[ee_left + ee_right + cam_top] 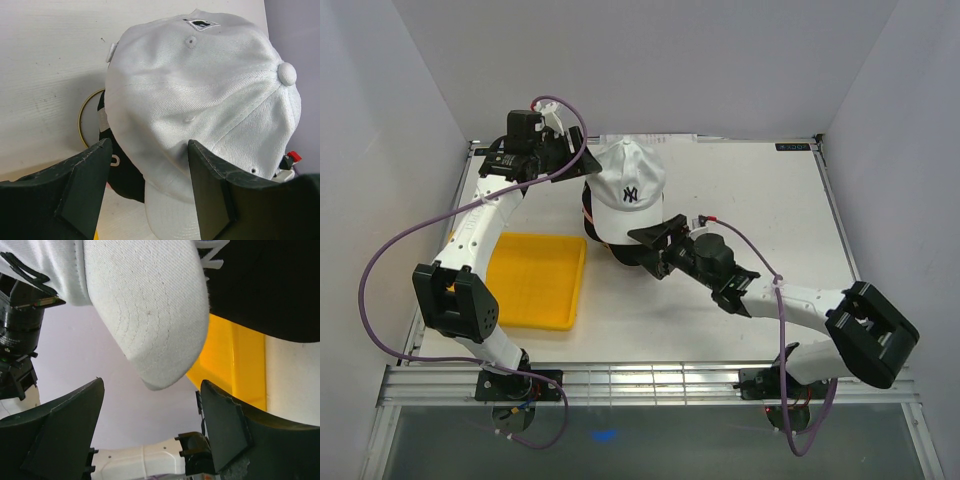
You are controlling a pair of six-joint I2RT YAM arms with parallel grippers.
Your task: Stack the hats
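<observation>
**A:** Status, left side first?

**B:** On my left pincer [149, 150] the fingers are partly closed, seemingly gripping the white cap. The white cap [200, 95] is right ahead, its rear crown between the fingers. The black cap [129, 177] sits under it, with the gold wire ring [79, 122] ahead-left.

**A:** Right?

**B:** My right pincer [150, 390] is wide apart and empty. The white brim tip hangs just above the gap, clear of both fingers. The black cap's front is up-right, the yellow tray [235, 360] beyond.

white cap [628, 185]: 1 | black cap [125, 176]: 1 | yellow tray [535, 290]: 1 | wire stand [79, 120]: 1
</observation>
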